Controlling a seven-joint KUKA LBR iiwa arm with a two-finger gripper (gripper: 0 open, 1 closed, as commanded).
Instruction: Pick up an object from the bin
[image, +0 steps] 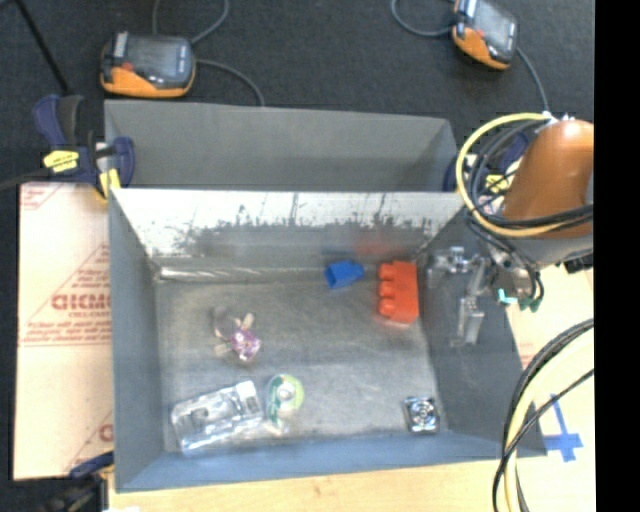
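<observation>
Our gripper (466, 305) hangs by the right wall of the grey metal bin (300, 225), just beside the orange-red plastic brick (398, 292) near the back. We can't tell if it's open or shut. The brick looks light, stiff and a bit slick, so we'd pinch its flat long sides.

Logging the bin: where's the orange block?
In the bin's upper right, the orange block lies between the blue piece on its left and the gripper on its right.
</observation>
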